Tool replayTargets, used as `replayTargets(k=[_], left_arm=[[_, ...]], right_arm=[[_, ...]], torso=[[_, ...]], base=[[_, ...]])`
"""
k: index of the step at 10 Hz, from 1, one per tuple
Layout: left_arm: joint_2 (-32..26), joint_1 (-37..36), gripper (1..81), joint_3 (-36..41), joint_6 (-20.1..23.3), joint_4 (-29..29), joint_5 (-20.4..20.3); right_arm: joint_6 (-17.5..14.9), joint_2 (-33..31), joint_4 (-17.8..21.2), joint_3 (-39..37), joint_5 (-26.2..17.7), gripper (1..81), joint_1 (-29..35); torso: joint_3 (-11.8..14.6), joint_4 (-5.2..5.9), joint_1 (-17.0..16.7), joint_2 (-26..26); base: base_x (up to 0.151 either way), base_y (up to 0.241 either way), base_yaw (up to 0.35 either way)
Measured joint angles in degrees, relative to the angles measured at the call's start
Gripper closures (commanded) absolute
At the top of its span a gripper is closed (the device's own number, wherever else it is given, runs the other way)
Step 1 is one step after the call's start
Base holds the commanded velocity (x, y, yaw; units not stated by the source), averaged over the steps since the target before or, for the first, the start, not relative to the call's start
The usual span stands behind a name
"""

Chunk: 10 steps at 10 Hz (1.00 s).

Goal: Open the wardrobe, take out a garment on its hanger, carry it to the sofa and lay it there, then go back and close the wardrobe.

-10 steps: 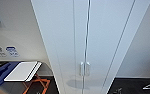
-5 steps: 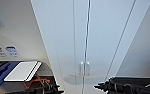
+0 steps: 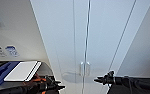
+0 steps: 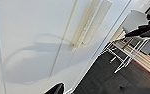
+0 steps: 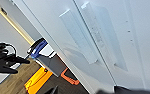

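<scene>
The wardrobe [image 3: 103, 37] stands directly ahead, tall and white, with both doors shut. Its pair of small vertical handles [image 3: 84, 68] sits at the centre seam, and also shows close up in the left wrist view [image 4: 91, 22] and the right wrist view [image 5: 91, 37]. My left gripper [image 3: 60, 85] is low and left of the handles, open and holding nothing. To the right of the handles, at about their lower end, my right gripper [image 3: 96, 80] points at them, open and a short way off. The garment, hanger and sofa are hidden.
A dark open case [image 3: 44, 68] with a white board [image 3: 21, 71] and blue lining lies at the lower left. Orange parts [image 3: 37, 78] sit by my left arm. A white chair frame [image 4: 123, 55] stands on dark floor beside the wardrobe. A yellow item [image 5: 37, 80] lies on the floor.
The view of the wardrobe doors is unchanged. Both arms have come up into the head view and reached toward the handles.
</scene>
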Motion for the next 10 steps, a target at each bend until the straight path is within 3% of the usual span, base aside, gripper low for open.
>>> replayTargets(k=[10], left_arm=[[10.8,-5.45,1.0,-10.58,-0.05,-2.47,3.12]], right_arm=[[3.58,6.4,0.02,-6.49,-0.5,1.0,5.38]], torso=[[-0.04,0.0,0.05,0.06]], base=[[0.0,0.0,0.0]])
